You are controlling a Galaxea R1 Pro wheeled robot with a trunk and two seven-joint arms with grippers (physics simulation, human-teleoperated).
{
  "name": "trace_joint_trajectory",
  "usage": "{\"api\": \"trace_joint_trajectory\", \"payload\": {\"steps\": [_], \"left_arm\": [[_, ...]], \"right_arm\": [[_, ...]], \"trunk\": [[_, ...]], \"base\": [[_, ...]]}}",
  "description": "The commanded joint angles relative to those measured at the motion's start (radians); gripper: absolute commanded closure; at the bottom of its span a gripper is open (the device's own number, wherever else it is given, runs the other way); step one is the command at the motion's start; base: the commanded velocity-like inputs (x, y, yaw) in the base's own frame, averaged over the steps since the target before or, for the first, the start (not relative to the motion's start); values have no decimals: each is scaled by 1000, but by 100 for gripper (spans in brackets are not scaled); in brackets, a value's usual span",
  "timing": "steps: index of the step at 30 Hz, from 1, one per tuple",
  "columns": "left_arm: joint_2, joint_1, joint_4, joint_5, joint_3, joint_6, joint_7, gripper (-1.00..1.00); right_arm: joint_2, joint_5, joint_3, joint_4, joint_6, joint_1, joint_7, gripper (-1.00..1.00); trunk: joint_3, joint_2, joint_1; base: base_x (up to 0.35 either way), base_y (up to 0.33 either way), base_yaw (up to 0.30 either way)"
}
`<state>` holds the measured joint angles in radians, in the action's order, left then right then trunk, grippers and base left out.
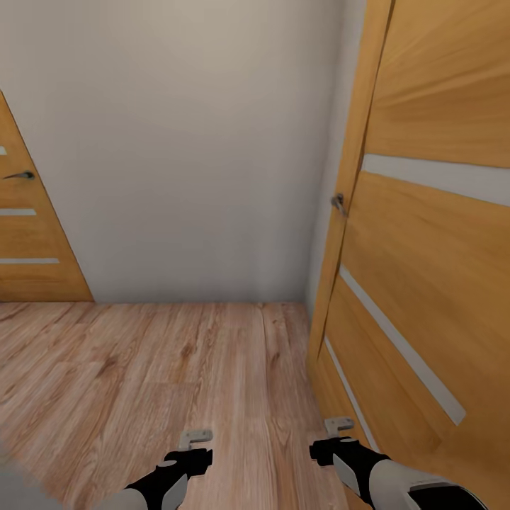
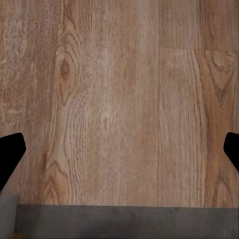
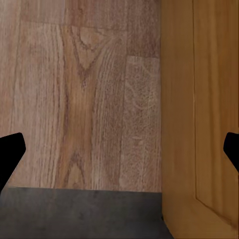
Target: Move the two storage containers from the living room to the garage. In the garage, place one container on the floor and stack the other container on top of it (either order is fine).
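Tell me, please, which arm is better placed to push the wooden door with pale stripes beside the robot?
Right, probably. The right gripper hangs, open and empty, close beside the striped wooden door; the left gripper sits further away over the light wood-plank floor.

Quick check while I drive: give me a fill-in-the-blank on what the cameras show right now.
1. The floor under the robot is made of ____ planks.
2. The open door with pale stripes stands on the robot's ____ side.
3. Both the left gripper and the right gripper are carrying ____.
4. The wall straight ahead is plain ____.

Missing words: wood; right; nothing; white
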<state>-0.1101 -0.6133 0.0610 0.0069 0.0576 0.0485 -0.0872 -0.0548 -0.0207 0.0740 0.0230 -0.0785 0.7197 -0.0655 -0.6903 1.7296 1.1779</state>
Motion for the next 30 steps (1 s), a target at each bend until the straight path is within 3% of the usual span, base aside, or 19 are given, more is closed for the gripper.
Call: {"api": "trace_joint_trajectory", "payload": {"steps": [1,12,22,30], "left_arm": [[0,-1,-1,1,5,4,-2,-100],[0,-1,-1,1,5,4,-2,-100],[0,-1,-1,1,5,4,-2,-100],[0,0,-1,1,5,5,-2,-100]], "right_arm": [[0,-2,7,2,-3,1,-4,-100],[0,-2,7,2,-3,1,-4,-100],[0,-3,7,2,-3,1,-4,-100],[0,-4,7,2,-3,1,-4,-100]], "trunk": [[-1,0,0],[-1,0,0],[-1,0,0],[-1,0,0]], "base": [[310,0,0],[113,0,0],[287,0,0],[43,0,1]]}}
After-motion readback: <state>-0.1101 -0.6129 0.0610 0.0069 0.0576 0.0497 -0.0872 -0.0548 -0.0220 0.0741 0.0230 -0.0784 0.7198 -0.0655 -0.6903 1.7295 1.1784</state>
